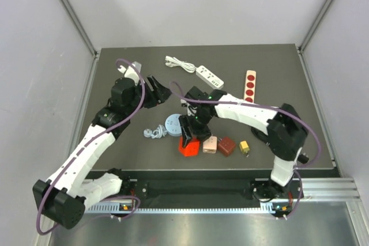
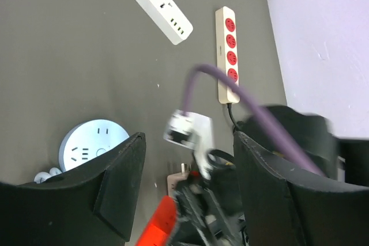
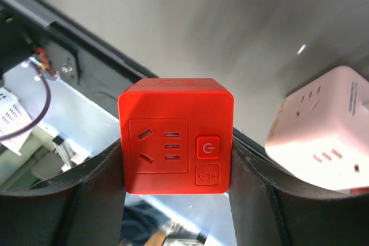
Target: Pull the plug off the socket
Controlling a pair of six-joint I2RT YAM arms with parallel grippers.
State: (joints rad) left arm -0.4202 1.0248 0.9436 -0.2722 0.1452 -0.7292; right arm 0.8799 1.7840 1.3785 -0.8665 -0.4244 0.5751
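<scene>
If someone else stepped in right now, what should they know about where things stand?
Left gripper: open, empty, above the table.
Right gripper: shut on the red cube socket near the table's front edge.
Done: cube grasped; the face shown to the right wrist camera has no plug in it.
Left: other faces are hidden, so check for a plug, then pull it.

Glossy red cube socket (image 3: 176, 136), outlets and two buttons on its visible face.
</scene>
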